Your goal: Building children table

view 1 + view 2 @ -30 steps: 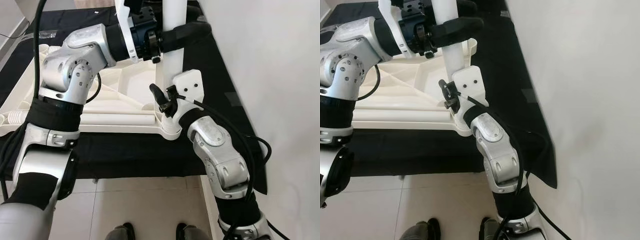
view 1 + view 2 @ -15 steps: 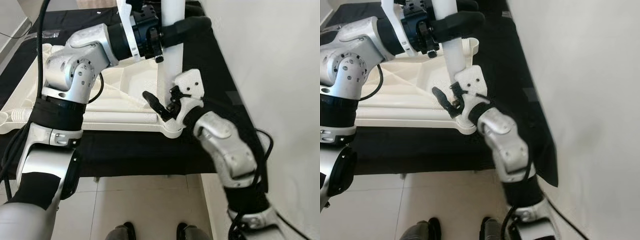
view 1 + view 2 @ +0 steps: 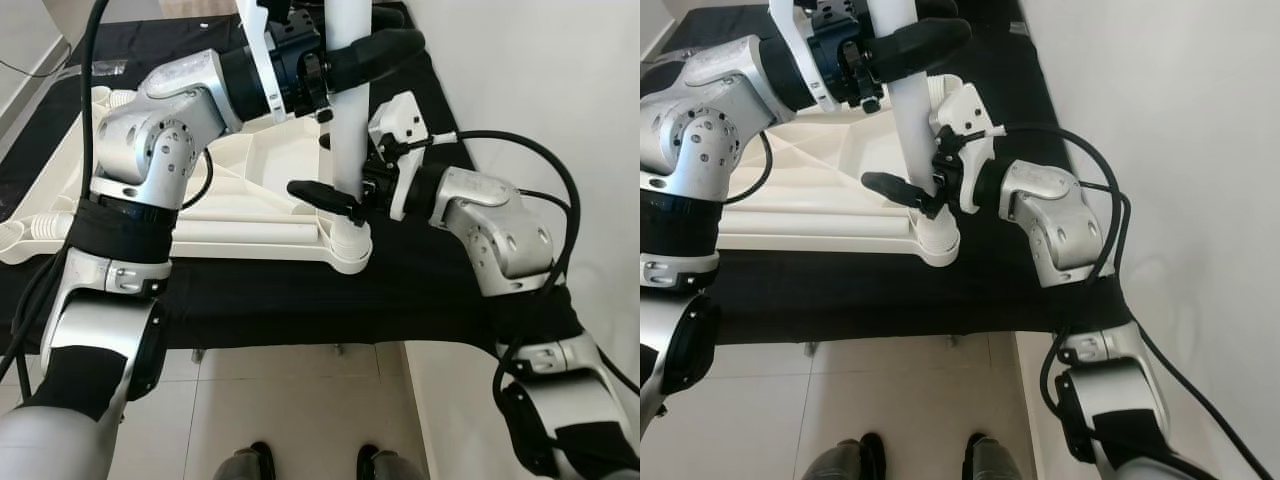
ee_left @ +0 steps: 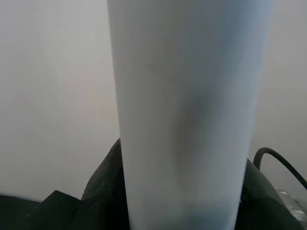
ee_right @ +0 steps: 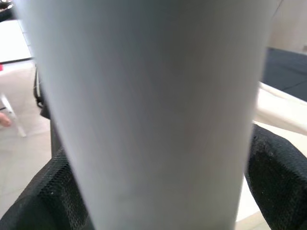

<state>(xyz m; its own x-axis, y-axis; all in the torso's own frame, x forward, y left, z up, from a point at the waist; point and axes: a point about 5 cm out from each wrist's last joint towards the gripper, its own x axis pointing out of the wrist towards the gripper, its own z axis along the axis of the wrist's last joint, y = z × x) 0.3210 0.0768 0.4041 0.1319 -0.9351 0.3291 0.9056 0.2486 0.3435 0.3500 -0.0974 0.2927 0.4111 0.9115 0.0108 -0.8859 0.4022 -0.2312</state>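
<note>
Upturned white children's tabletop [image 3: 230,190] lying on a black-draped table [image 3: 300,300]; white table leg [image 3: 348,120] standing upright in the near corner socket [image 3: 345,245]; left gripper [image 3: 375,50] clamped high on the leg, likely to steady it; right gripper [image 3: 330,195] open around the leg just above the socket, likely to seat or twist it. Head views giving the whole layout; wrist views giving close-ups of the leg [image 4: 184,115] between black fingers [image 5: 273,177].

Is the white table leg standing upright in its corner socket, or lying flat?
Upright. The white leg rises vertically from the corner socket of the upturned tabletop, with the left end effector and right end effector around it.
</note>
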